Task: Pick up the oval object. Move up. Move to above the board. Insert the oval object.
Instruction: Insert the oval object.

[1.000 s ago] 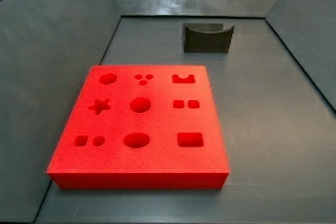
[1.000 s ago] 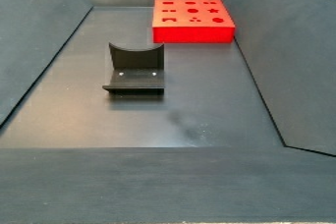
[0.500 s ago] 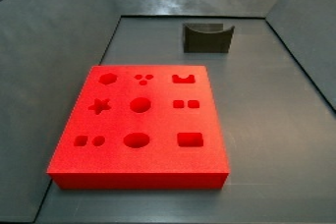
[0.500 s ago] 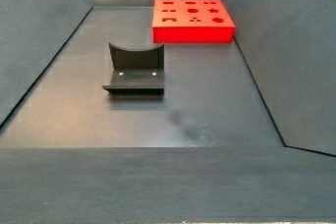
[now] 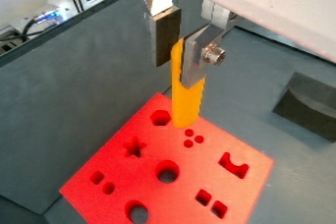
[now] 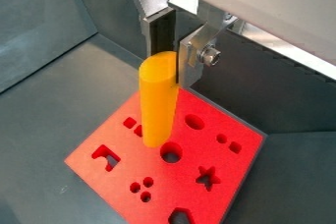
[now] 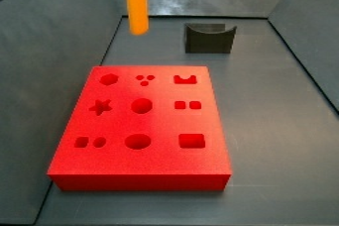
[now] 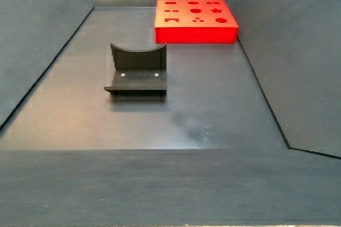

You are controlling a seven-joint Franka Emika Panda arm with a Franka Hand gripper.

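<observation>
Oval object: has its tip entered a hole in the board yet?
No. In a wrist view the oval object, clamped in the gripper jaws, hangs above the board, its tip clear of the holes.

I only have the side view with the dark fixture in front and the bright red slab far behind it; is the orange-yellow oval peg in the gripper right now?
Observer: Yes. In both wrist views the gripper is shut on the orange-yellow oval peg, which it holds upright.
Operator: Where is it relative to the holes?
Observer: It hangs above the red board, with its lower end clear of every hole.
Operator: Does any side camera show it?
Observer: Yes. In a side view the peg shows at the top edge, but the gripper is out of frame.
</observation>
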